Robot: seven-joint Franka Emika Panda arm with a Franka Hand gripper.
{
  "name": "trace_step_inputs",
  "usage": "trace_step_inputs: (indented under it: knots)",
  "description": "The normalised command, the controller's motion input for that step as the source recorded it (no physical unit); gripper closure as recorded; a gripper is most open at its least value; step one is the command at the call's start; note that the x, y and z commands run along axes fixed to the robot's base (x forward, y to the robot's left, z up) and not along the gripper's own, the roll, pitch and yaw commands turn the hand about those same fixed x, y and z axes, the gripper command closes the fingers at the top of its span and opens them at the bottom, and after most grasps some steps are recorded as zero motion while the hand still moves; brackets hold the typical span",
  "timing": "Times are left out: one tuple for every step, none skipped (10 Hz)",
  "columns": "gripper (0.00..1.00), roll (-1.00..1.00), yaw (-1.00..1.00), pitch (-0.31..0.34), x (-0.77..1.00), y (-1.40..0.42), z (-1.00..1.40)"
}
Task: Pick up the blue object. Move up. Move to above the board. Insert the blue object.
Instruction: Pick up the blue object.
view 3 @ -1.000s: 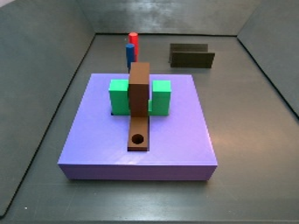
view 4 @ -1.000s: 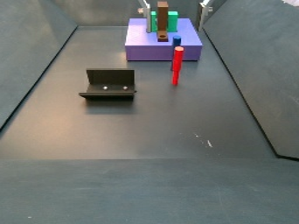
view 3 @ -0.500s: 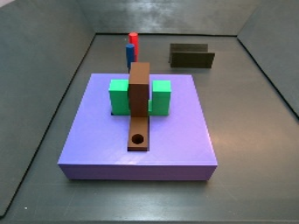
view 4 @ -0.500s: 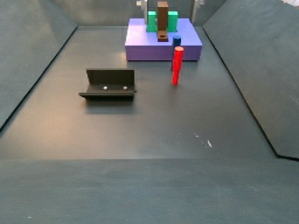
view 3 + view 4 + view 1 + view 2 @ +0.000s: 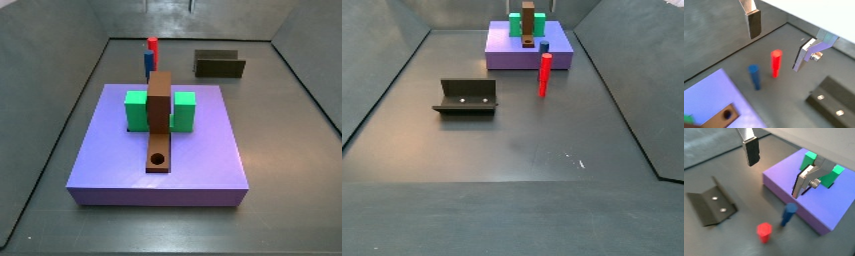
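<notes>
Since the earlier frames the gripper has come into the top of one side view; the pieces have not shifted. The big purple slab lies on the dark floor, carrying the green block and the long brown plank with its round hole. The dark L-shaped fixture stands apart. The slim blue peg stands upright just beside the red peg, near the slab. The gripper hangs above them, jaws spread wide, holding nothing.

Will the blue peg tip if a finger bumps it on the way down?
Probably: the blue object stands upright, tall and slim. It looks rigid. The red peg stands close beside it, so it may fall too. The gripper is above both, open.
</notes>
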Motion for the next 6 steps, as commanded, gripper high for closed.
trace_step_inputs:
  knots:
    - [0.00, 0.02, 0.10, -0.014, -0.17, -0.43, -0.77]
    - [0.00, 0.08, 0.00, 0.000, -0.15, -0.15, -0.69]
    - [0.00, 0.13, -0.03, 0.000, -0.04, 0.00, -0.53]
    - [0.00, 0.08, -0.17, 0.000, -0.05, 0.02, -0.47]
    - [0.00, 0.04, -0.31, 0.000, -0.19, 0.01, -0.36]
    - [0.00, 0.05, -0.30, 0.000, -0.28, 0.05, -0.28]
